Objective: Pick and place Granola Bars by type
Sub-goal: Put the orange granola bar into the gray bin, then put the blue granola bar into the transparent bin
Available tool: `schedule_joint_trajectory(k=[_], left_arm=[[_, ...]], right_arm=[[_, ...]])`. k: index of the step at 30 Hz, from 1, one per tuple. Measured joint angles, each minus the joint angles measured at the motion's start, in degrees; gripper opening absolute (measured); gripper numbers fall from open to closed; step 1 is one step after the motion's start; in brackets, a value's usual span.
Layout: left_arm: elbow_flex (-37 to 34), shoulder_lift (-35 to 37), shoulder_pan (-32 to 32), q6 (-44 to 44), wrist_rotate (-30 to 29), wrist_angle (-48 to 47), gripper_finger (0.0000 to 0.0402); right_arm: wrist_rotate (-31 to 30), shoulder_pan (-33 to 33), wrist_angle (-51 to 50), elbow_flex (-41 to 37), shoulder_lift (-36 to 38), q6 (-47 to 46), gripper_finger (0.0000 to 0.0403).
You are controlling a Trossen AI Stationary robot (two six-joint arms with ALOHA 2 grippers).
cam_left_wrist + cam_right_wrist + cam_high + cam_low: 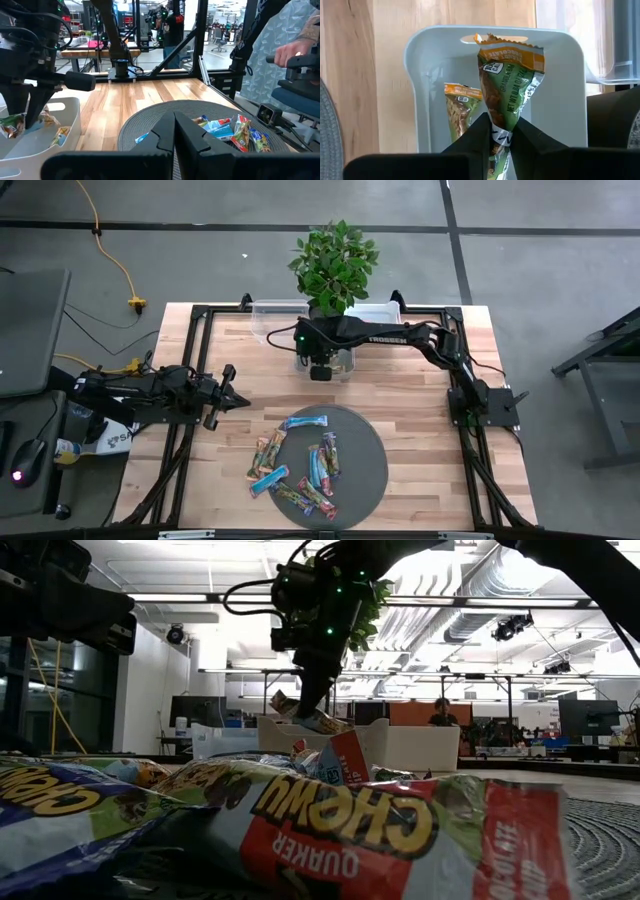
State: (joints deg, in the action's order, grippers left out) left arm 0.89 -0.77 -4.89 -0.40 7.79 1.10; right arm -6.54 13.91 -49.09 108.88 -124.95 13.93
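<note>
High view shows a big wooden desk with two dark arms over it. A round grey mat lies near the front of the desk. Clear bins stand at the back, next to a green plant.

Most of the granola bars lie in a loose heap on the mat. Some are blue, some are red and pink, and some are yellow-brown. A few hang over the mat's left edge.

Over one bin at the back hangs the right end effector. It is pinched narrow on the bottom end of one green and yellow bar. That bar points away from the fingers, over the white bin. One more bar of the same kind already lies inside this bin. So I think this bar is about to be dropped in with its match.

At the left side of the desk, well apart from the mat, waits the left end effector. Its fingers are closed tight, with nothing in them.

These bars look very light. Their wrappers are shiny and thin, so they may be slippery and may crinkle. The bar inside may snap or crumble if it is squeezed hard. I think the best place to pinch one is near an end or across the flat middle, with a soft grip. Bars in the heap lie on top of each other, so picking one that sits alone at the edge looks easiest.
</note>
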Motion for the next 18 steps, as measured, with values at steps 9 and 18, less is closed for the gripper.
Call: schedule_joint_trajectory(k=[9,18], left_arm=[[0.0,0.0,0.0,0.0,0.0,0.0,0.0001],[0.0,0.0,0.0,0.0,0.3,0.0,0.0001]], right_arm=[[1.0,-0.1,-0.6,0.0,0.0,0.0,0.0070],[1.3,-0.1,-1.5,0.0,0.0,-2.0,0.0074]])
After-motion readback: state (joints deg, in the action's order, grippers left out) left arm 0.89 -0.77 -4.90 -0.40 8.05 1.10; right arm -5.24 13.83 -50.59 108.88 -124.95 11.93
